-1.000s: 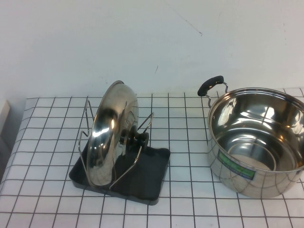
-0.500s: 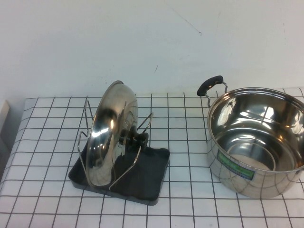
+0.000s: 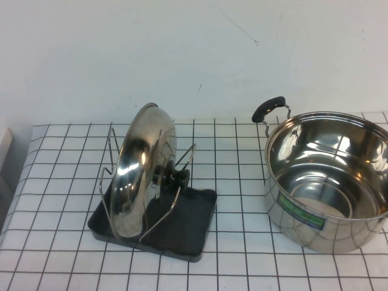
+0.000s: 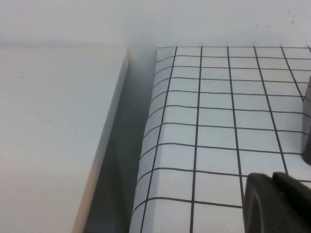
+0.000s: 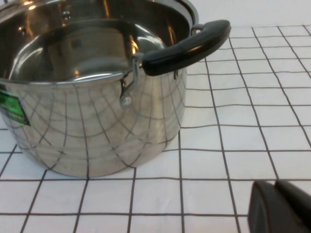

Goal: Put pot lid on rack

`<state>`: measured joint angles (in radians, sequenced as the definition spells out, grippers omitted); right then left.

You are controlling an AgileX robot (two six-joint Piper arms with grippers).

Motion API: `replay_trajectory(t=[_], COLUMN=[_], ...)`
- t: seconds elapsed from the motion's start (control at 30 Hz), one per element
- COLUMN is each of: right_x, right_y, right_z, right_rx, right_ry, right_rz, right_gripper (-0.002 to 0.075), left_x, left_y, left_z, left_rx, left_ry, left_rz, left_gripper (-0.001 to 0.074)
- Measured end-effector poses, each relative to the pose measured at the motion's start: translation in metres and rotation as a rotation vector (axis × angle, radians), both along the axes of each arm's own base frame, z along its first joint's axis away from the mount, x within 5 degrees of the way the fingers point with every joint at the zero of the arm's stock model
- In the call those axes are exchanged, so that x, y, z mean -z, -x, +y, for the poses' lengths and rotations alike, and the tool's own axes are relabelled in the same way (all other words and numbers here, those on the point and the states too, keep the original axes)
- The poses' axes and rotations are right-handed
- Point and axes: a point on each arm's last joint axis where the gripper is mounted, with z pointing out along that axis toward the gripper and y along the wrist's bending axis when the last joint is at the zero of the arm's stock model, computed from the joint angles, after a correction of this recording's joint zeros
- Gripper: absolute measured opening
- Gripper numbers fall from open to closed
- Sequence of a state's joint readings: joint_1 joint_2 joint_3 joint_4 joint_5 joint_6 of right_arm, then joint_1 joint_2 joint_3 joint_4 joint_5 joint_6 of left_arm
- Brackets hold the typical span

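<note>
The shiny steel pot lid [image 3: 140, 170] stands on edge in the dark grey rack [image 3: 182, 227], leaning between the wire supports, its black knob [image 3: 177, 176] facing right. Neither arm shows in the high view. My left gripper [image 4: 276, 177] is shut and empty, over the checked cloth near the table's left edge. My right gripper [image 5: 278, 186] is also shut and empty, over the cloth beside the steel pot [image 5: 92, 92]. No gripper touches the lid or the rack.
A deep steel pot [image 3: 330, 179] with a green label and black handle [image 3: 268, 108] stands at the right of the table. A white surface [image 4: 53, 136] lies beyond the table's left edge, across a gap. White wall behind.
</note>
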<state>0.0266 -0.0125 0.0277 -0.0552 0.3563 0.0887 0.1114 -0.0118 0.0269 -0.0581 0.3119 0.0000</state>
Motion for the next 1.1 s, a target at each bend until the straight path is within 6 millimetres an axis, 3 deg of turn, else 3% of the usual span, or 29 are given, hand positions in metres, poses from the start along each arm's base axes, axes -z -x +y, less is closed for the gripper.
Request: replay_trajectory(t=[0.77, 1.1], right_x=[0.000, 0.000], right_y=[0.000, 0.000], right_z=[0.000, 0.000], right_rx=[-0.002, -0.002], right_ry=[0.000, 0.000], right_rz=[0.000, 0.000], right_gripper=[-0.0002, -0.0002], left_x=[0.000, -0.001], left_y=[0.000, 0.000], left_z=[-0.004, -0.010], left_rx=[0.068, 0.075], left_ry=[0.004, 0.221], left_rz=[0.000, -0.015], left_gripper=[-0.0002, -0.0002])
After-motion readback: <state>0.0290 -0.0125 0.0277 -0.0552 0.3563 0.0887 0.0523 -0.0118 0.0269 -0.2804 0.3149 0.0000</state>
